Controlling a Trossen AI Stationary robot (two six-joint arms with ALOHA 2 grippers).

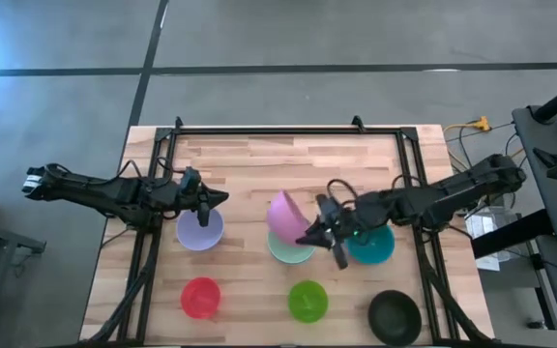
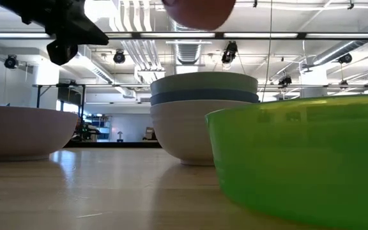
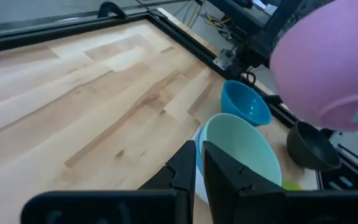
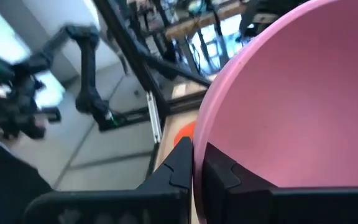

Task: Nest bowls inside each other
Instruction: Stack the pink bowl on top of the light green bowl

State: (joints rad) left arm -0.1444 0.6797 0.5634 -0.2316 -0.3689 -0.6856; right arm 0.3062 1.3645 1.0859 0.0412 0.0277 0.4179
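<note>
The wooden counter (image 1: 259, 164) carries the bowls, with a big hall behind. The right gripper (image 1: 313, 235) is clamped on the rim of the pink bowl (image 1: 284, 215), held tilted just above the pale green bowl (image 1: 291, 250) — the stack it should drop into. The left gripper (image 1: 216, 199), closed and empty, waits over the lavender bowl (image 1: 199, 230), well apart.

robot lab: exposed ceiling ducts (image 2: 184, 48), framed wooden table (image 1: 259, 155).
</note>
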